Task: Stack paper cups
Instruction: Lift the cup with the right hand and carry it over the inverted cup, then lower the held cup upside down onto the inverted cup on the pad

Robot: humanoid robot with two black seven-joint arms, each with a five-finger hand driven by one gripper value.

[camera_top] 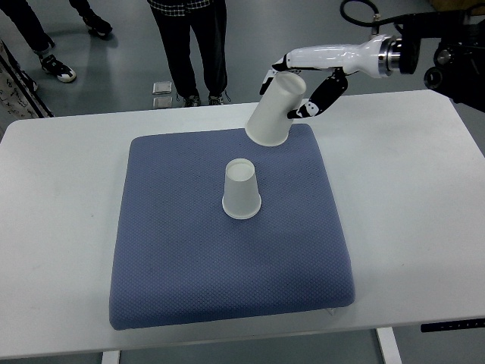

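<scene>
Right hand (pixel 303 91) pinches the tilted cup (pixel 274 112) at the pad's (pixel 174 258) far edge; you'd best level it mouth-down, carry it near-left over the centre cup (pixel 242 189), then lower straight.

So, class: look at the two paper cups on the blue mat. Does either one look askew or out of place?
Yes. The cup held by the right hand at the mat's far edge is tilted, mouth downward. The other cup stands upside down, straight, mid-mat. Nothing looks spilled or damaged.
</scene>
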